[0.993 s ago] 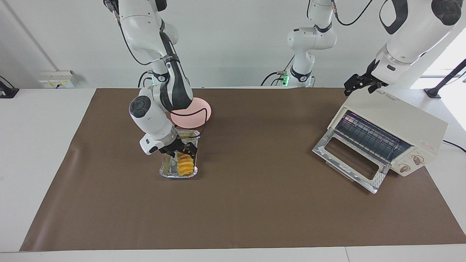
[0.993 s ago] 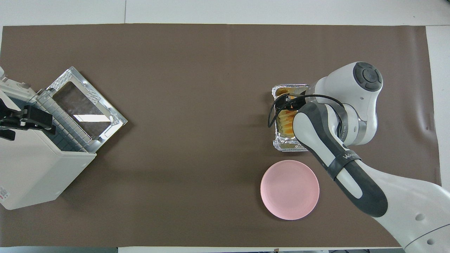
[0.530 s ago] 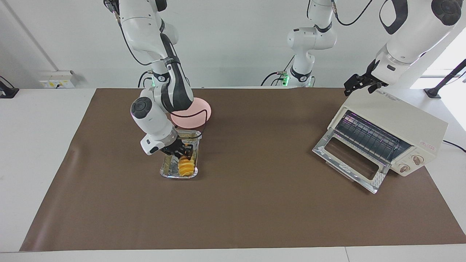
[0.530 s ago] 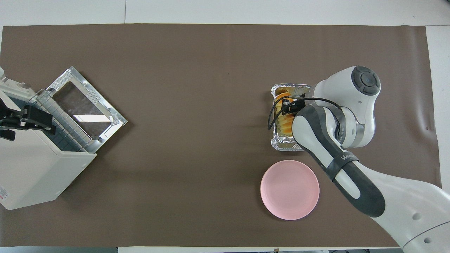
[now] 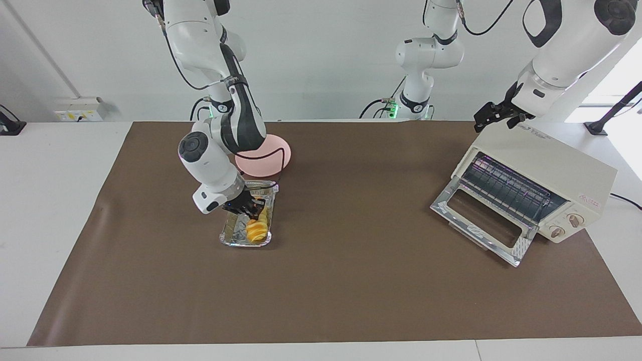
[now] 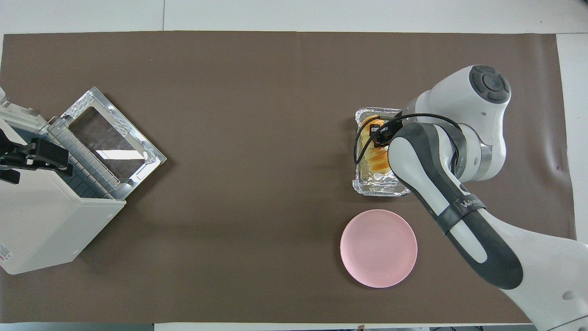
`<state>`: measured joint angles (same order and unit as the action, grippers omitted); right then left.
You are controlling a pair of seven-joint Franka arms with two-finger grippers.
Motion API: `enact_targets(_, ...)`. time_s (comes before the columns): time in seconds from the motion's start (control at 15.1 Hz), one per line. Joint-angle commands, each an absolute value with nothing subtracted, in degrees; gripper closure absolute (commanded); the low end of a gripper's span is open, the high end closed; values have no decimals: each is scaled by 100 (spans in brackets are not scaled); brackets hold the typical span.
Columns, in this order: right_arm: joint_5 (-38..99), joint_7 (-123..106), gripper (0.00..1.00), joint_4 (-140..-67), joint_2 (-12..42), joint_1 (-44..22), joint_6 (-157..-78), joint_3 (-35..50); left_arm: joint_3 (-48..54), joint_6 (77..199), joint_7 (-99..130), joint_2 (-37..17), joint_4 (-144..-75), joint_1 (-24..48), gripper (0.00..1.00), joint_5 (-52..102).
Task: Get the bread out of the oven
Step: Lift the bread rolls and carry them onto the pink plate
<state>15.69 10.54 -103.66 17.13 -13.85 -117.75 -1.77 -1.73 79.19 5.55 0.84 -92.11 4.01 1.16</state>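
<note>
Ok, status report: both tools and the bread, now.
Right tool down in the foil tray, shut on the bread. Left tool open, waiting over the oven. Oven door down, rack bare. Nothing in the way.

The right end effector (image 5: 249,209) hangs low, fingers pinched together (elbow bent sharply); the left end effector (image 5: 494,116) waits, raised, fingers apart.

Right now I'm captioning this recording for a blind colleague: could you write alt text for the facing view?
The right gripper is down in a rectangular silver foil tray, closed on a small ridged golden-yellow bread loaf; a round pink plate sits nearer the robots. Toward the left arm's end, a cream-white toaster oven stands with its glass door dropped open, the left gripper waiting over it.
</note>
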Motion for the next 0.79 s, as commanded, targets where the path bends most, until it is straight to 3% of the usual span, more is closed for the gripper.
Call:
enact_targets(0.0,1214,1107,100,-10002,1268,-1310,-10760,-158,-132,8024,562,246,-9404,352,0,53)
enact_targets(0.13,1116,1230,100,-10325,723,-1318,-10067,-149,-132,8024,562,246,-9404,352,0,53)
enact_targets(0.33,1099,1817,100,-11229,-234,-1397,-9721,-106,-132,8024,562,246,-9404,352,0,53)
enact_targets(0.53,1099,1960,100,-12485,-1193,-1652,-9817,-97,-132,8033,562,246,-9404,352,0,53)
enact_targets(0.73,1107,2388,100,-13392,-1590,-1994,-10403,-88,-132,8024,562,246,-9404,352,0,53)
